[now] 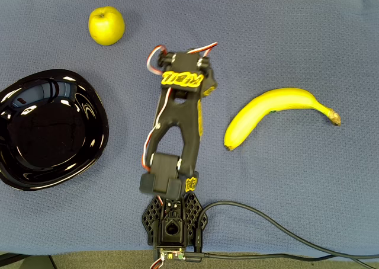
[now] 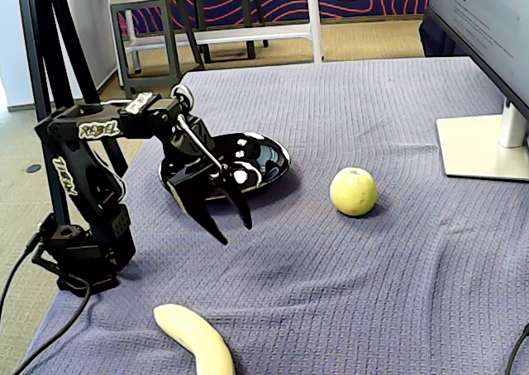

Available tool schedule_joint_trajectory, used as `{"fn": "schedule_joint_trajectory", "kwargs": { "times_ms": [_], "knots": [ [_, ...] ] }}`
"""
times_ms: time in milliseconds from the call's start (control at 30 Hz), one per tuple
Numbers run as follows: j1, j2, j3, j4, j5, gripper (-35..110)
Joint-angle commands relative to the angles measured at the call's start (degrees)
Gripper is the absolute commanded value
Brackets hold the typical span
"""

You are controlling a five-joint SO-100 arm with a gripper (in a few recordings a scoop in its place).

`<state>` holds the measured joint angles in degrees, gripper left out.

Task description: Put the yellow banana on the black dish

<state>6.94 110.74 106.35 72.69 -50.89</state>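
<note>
Over on the left edge of the overhead view sat the black dish [image 1: 50,130], glossy and throwing back reflections, resting flat on the blue-cloth counter [image 1: 284,38]. Up in the upper left of that frame, a round yellow-green apple [image 1: 106,25] stood well apart from the dish. In the centre, the black arm [image 1: 177,127] with yellow lettering stretched up the frame from its base at the bottom edge, cables trailing off to the lower right. And out on the right, the yellow banana [image 1: 278,112] lay on the cloth, brown stem tip pointing to the right edge, well clear of the arm and far from the dish.

Switching to the fixed view: the arm [image 2: 87,193] stood at the left, and its pincer [image 2: 235,230] pointed downward with the two dark fingers spread apart, holding nothing, tips hanging well above the cloth in front of the dish [image 2: 264,164]. The apple [image 2: 354,191] sat right of centre. The banana [image 2: 198,342] lay at the bottom edge, partly cut off by the frame, well apart from the pincer. A monitor foot [image 2: 483,148] rested at the right edge of the counter [image 2: 372,276]
</note>
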Motion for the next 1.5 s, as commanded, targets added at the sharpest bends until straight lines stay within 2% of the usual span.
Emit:
{"fn": "schedule_joint_trajectory", "kwargs": {
  "times_ms": [0,133,433,600,867,1467],
  "knots": [
    [4.2,-1.9,-9.8,7.8,-2.8,16],
    [8.5,-4.0,-13.6,15.4,-8.8,15],
    [21.4,-10.5,-19.5,16.7,-25.4,16],
    [28.2,-13.0,-24.3,20.7,-37.5,18],
    [37.3,-20.0,-25.8,16.4,-52.9,18],
    [28.2,-28.1,-25.0,13.9,-40.5,20]
  ]
}}
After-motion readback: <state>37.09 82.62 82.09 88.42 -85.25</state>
